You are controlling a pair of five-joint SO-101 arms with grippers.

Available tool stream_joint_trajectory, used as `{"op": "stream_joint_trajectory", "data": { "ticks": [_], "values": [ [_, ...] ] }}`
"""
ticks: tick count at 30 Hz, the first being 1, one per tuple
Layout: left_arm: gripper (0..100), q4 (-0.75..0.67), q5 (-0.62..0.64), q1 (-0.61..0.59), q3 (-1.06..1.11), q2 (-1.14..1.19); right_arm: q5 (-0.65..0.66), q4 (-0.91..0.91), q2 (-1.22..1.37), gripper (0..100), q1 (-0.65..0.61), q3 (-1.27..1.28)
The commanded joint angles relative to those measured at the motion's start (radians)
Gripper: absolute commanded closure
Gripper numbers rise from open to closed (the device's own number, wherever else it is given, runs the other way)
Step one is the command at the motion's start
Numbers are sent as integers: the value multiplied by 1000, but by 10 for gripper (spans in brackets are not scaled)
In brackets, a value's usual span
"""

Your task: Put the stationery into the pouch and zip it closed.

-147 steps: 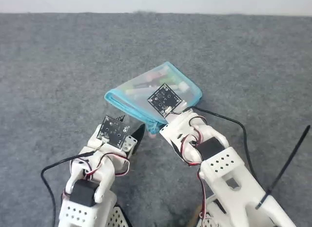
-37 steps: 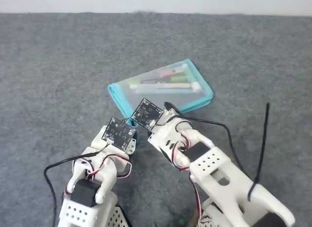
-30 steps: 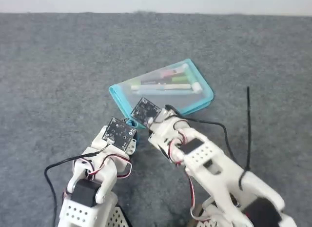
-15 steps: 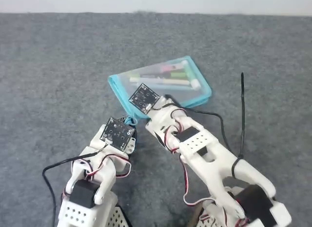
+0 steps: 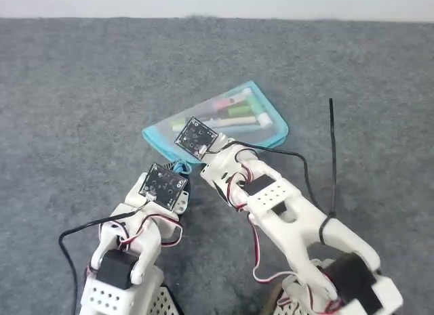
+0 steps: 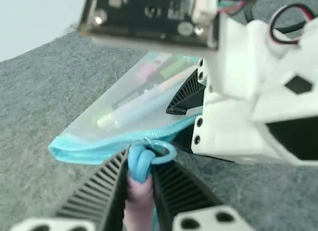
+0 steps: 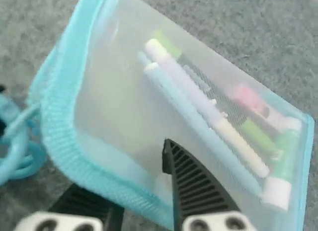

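Pouch point(image 5: 159, 140) is lying flat on the grey carpet point(image 5: 81, 91) just ahead of both arms, with pens point(image 5: 234, 115) showing through its clear side. I'm seeing the left gripper point(image 6: 140, 164) clenching the blue pull loop point(image 6: 149, 154) at the pouch's near corner. The right gripper point(image 7: 121, 166) is closing, one finger over the clear face, the other outside the teal zip edge

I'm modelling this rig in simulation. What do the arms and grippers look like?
Both the left arm and the right arm are white shells around black servos, with red, white and black wires looping at the joints and a black cable trailing off each. A dark square circuit board sits on each wrist. The left gripper and right gripper are black and ribbed.
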Motion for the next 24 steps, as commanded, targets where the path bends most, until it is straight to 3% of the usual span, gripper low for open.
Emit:
{"op": "stream_joint_trajectory", "data": {
  "ticks": [1,8,17,24],
  "values": [
    [988,2,3,3,-42,5,-35,153,-120,992,-7,-46],
    [988,2,5,3,-42,5,-38,409,-274,992,12,-46],
    [988,-40,8,2,-10,5,-31,504,-300,992,113,-46],
    [988,-44,9,-41,-10,5,-17,532,-302,992,122,-44]
  ]
}}
